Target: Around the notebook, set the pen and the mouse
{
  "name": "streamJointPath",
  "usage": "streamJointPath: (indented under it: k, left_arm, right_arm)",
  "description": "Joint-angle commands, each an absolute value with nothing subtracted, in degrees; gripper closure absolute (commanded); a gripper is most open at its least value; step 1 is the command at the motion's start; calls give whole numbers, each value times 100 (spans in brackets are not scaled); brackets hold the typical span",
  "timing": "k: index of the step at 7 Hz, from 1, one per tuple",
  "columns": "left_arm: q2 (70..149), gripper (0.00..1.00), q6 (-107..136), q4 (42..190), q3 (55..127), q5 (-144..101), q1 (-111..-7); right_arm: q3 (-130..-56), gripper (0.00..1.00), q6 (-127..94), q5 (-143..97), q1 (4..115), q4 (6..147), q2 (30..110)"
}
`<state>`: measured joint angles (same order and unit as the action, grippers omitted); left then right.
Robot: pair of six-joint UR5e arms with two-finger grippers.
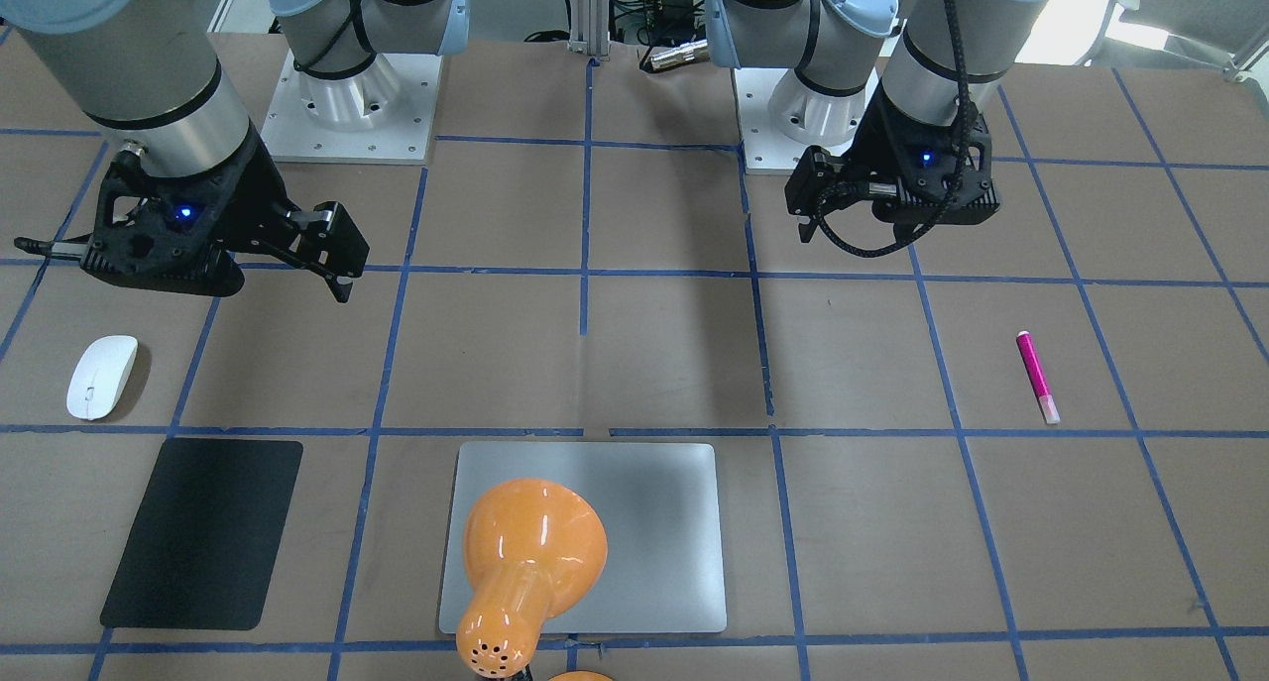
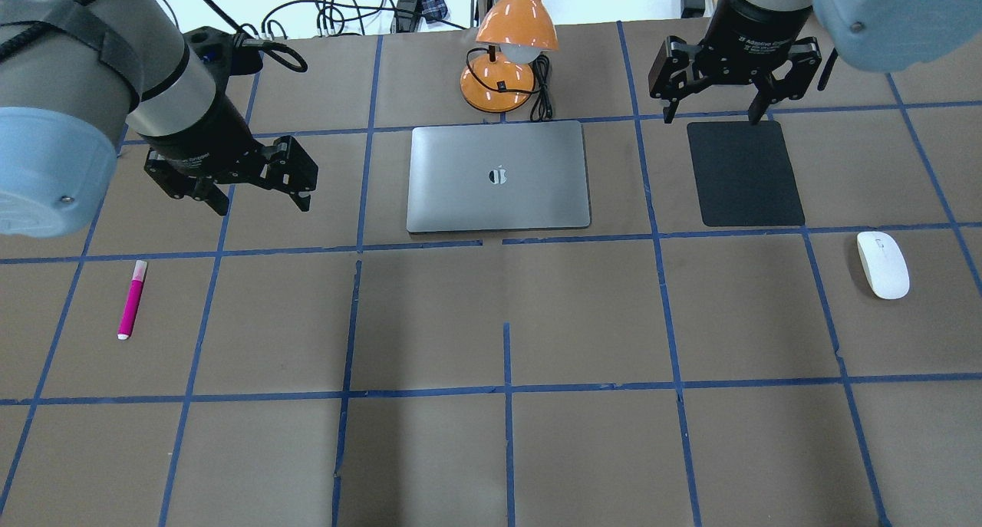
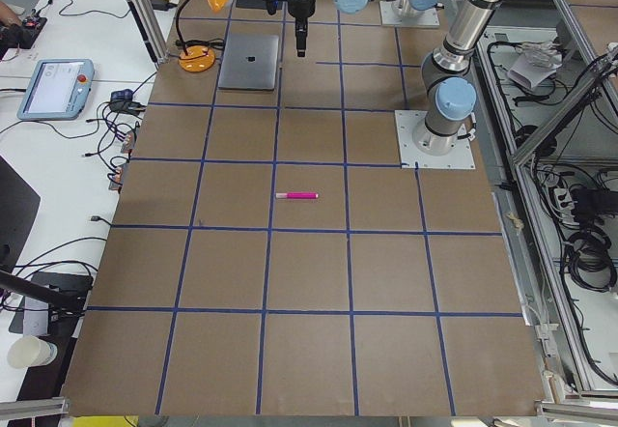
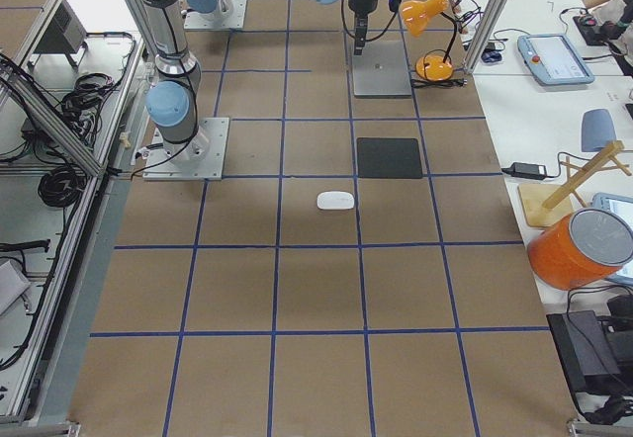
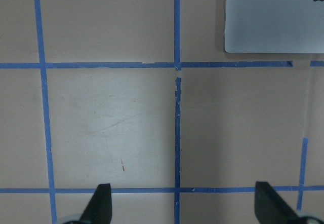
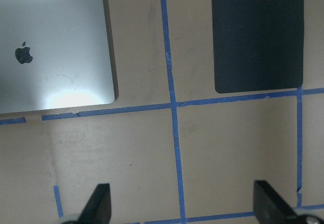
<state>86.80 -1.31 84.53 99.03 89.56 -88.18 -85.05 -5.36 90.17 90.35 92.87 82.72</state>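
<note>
— How do the arms stand?
— Both hang over the table [image 2: 583,320], left gripper [image 2: 261,203] and right gripper [image 2: 712,116] spread wide, holding nothing.
— And the things?
— Pen [image 2: 131,299] well left of the notebook [image 2: 499,176]; mouse [image 2: 882,265] well right, beyond the black mat [image 2: 744,174].

Silver arms [image 2: 165,90], black, seemingly plastic hands [image 2: 263,203] [image 2: 712,115]

I see a brown table [image 2: 430,450] gridded with blue tape [image 2: 508,435], an orange lamp [image 2: 515,17] at its edge, white benches [image 3: 97,36] alongside.
</note>
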Motion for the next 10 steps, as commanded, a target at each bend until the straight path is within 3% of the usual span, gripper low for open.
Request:
streamJointPath:
  k: [1,6,8,10]
  left_arm:
    - [8684,0,-141,8464,9879,9000,-8807]
    - [8789,0,-141,8191,9871,9052,-8649]
    - [8824,0,-193,8270,9949,9009,-7958]
    - [8903,0,-1170,8192,9958,9053,-7177]
  right_arm:
    - [-8508,0,-536,9018,9035,9290,8271]
    - [-8622,0,-240,9044,8721,9238,8271]
    - [-9277,0,1387,9079,7609,9368,8288]
    - [-10086,0,2447,9305,6220,10608,8000]
